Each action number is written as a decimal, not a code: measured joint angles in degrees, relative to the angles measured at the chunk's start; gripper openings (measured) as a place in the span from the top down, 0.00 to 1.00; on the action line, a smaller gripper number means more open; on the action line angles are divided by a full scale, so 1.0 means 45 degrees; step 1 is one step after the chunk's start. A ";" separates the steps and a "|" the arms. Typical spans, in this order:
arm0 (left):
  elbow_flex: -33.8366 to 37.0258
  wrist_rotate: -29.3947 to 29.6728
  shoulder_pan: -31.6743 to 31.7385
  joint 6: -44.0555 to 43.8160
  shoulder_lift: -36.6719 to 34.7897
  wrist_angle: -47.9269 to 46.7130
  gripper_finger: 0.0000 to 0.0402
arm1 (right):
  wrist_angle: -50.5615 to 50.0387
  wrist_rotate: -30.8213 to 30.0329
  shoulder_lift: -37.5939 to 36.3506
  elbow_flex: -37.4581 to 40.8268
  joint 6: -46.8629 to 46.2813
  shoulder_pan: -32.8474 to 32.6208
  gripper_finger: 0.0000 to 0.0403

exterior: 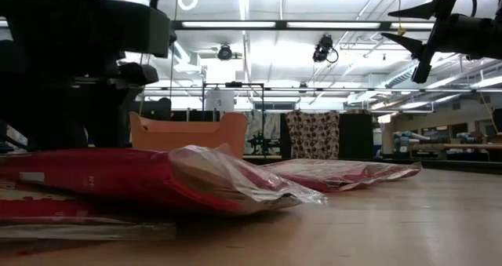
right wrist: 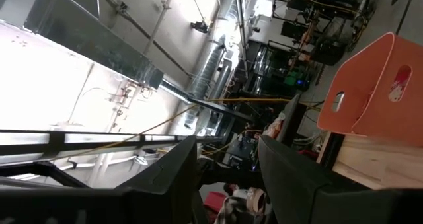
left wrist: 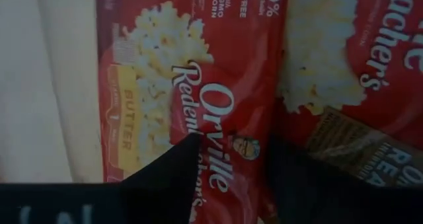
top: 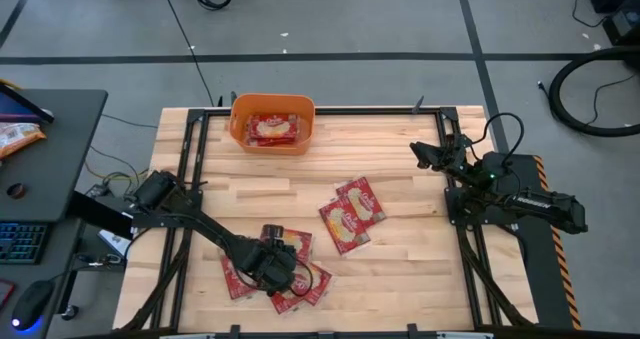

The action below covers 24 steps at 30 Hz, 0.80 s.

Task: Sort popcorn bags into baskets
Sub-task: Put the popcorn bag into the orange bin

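From above, your left gripper [top: 272, 264] sits low over a cluster of popcorn bags [top: 272, 271] near the front edge of the wooden table [top: 400, 269]; whether its jaws are apart or together you cannot tell here. Two more red bags [top: 351, 215] lie side by side, overlapping, near the table's middle, each with a pale yellow round picture. The orange basket [top: 273, 123] stands at the far edge with red bags inside. Your right gripper [top: 430, 155] waits at the right side, raised, with its jaws apart.

At table height, you see the nearest bag [exterior: 157, 176] as a flat red packet in a crinkled clear wrapper (the basket [exterior: 188, 133] stands well behind it).

In the left wrist view, the fingers [left wrist: 173, 174] are spread and rest on a red bag [left wrist: 178, 85] printed with popcorn, with another bag just beside it.

In the right wrist view, the open fingers [right wrist: 175, 178] hold nothing.
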<state>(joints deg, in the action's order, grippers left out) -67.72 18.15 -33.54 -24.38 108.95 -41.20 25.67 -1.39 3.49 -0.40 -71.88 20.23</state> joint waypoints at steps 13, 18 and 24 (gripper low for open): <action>-0.0103 -0.0512 0.0408 0.0817 -0.0658 -0.1128 0.96 | -0.0005 0.0001 0.0000 0.0000 0.0067 -0.0005 0.58; -0.0103 0.0398 0.1108 0.1550 -0.1794 -0.3027 0.96 | -0.0006 -0.0002 0.0000 0.0000 0.0244 -0.0005 0.58; -0.0078 0.2213 0.2781 0.2499 -0.3721 -0.4306 0.96 | -0.0092 -0.0381 0.0000 0.0000 0.0544 -0.0005 0.58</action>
<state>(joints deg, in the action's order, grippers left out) -68.07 28.10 -21.02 -13.14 92.21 -60.58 25.26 -3.11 3.49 -0.40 -69.43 20.21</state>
